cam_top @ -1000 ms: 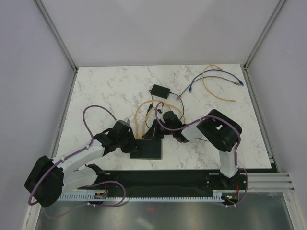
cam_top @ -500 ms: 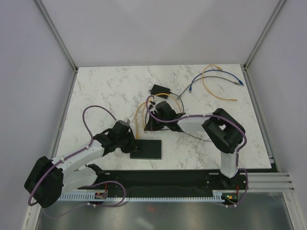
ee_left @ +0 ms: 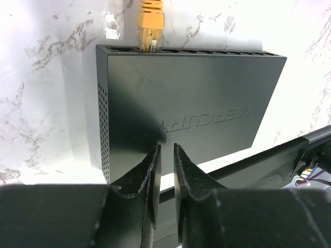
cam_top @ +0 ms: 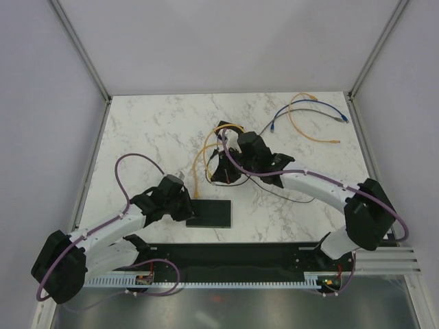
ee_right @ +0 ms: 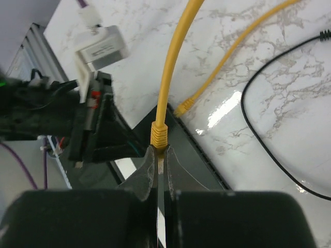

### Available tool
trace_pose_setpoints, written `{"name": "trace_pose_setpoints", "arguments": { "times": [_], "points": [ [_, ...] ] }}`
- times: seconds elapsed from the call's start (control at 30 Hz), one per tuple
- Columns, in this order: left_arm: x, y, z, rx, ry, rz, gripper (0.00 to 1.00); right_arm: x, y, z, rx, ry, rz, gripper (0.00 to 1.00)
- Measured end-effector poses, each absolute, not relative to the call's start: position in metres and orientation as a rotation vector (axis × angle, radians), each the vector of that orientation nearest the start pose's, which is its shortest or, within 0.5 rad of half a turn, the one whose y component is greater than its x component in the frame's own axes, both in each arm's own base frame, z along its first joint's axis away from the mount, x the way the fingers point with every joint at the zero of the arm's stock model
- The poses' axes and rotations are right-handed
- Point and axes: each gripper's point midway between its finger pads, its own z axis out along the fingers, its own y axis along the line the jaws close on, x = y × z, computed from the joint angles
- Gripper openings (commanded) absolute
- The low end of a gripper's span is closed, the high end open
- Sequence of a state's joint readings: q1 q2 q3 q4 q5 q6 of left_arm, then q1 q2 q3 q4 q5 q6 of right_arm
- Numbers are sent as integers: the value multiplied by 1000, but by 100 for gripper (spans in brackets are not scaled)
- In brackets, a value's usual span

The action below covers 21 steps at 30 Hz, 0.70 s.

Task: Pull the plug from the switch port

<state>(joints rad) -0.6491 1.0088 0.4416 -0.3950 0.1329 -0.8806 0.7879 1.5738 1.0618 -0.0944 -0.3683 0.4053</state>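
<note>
The black switch lies flat near the front edge, and it fills the left wrist view. My left gripper is shut, its fingertips resting on the switch's near left part. One yellow plug sits in a port near the switch's left end. My right gripper is shut on a second yellow plug, held in the air above and behind the switch, clear of the ports. The plugged end also shows in the right wrist view.
The yellow cable loops from the switch up to my right gripper. A small black box with thin black leads lies behind it. Blue, grey and orange cables lie at the back right. A rail runs along the front.
My right gripper has drawn back from the switch's port edge toward the rear, carrying the yellow plug out and up. My left gripper stays on the switch.
</note>
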Motion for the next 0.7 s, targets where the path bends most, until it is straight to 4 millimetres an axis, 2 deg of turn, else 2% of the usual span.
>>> {"name": "trace_pose_setpoints", "arguments": {
  "times": [0.2,0.4,0.47,0.57,0.7],
  "points": [
    [154,-186,41,-256,2688,-719,23,229,352,222,-812,2028,1100,0],
    [154,-186,42,-254,2682,-725,23,224,333,306,-805,1797,1063,0],
    [154,-186,43,-254,2679,-727,23,231,319,329,-729,1741,992,0],
    [154,-186,43,-254,2677,-728,23,251,286,360,-531,1675,865,0],
    [154,-186,44,-253,2675,-731,23,292,231,381,-218,1645,709,0]
  ]
}}
